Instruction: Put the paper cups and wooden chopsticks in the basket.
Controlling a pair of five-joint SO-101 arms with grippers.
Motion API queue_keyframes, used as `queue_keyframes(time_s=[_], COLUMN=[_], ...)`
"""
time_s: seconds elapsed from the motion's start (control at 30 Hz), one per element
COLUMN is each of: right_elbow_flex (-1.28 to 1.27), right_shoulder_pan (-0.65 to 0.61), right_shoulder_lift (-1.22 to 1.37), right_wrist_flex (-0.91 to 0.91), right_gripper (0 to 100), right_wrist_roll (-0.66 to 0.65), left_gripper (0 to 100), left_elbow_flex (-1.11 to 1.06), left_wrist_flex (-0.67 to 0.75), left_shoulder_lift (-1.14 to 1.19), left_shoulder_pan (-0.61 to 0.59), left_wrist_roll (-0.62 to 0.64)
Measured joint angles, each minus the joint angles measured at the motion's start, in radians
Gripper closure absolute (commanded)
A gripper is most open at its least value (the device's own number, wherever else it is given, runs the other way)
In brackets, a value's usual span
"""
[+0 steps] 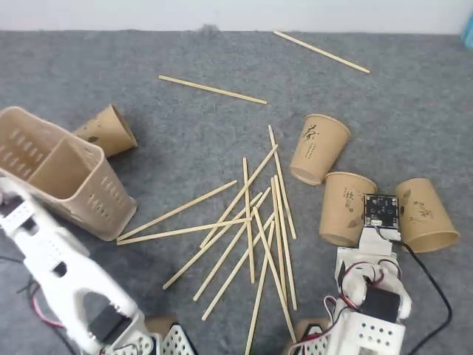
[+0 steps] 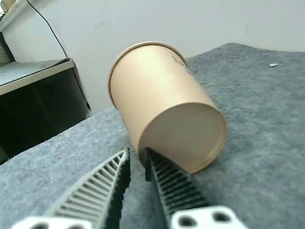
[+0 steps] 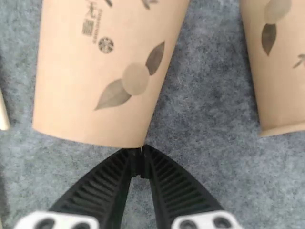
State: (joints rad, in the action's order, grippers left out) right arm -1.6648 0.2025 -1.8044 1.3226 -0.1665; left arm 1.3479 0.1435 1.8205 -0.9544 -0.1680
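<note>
View from above of a grey felt-covered table [image 1: 148, 52]. A beige basket [image 1: 89, 196] sits at the left, with one paper cup [image 1: 107, 130] lying on its side just beyond it. Wooden chopsticks [image 1: 247, 222] lie criss-crossed in a loose heap in the middle, and two more lie well apart on the far side. Three more cups lie tipped at the right.

The right gripper [image 3: 141, 163], its claw pressed together on nothing, points at the base of a printed cup [image 3: 107, 71], with a neighbouring cup [image 3: 279, 62] just beside. The left gripper [image 2: 137, 155], its claw spread slightly, noses against the base of a tipped cup [image 2: 164, 107].

The cups look light, thin-walled, easily crushed and prone to rolling. They are probably best pinched at the rim, with one finger inside. The chopsticks look stiff, slim and light, so each is probably best pinched across its middle.
</note>
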Motion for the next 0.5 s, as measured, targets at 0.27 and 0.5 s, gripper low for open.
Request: queue_keyframes(time_s=[0.27, 0.5], right_elbow_flex=[0.000, 0.000], right_shoulder_pan=[0.000, 0.000], right_shoulder_lift=[0.000, 0.000], right_wrist_flex=[0.000, 0.000], right_gripper=[99.1, 99.1], right_wrist_roll=[0.000, 0.000], left_gripper=[99, 99], left_elbow_flex=[0.000, 0.000], left_wrist_flex=[0.000, 0.000], left_shoulder_lift=[0.000, 0.000], left_shoulder_pan=[0.002, 0.002], left_wrist_roll=[0.000, 0.000])
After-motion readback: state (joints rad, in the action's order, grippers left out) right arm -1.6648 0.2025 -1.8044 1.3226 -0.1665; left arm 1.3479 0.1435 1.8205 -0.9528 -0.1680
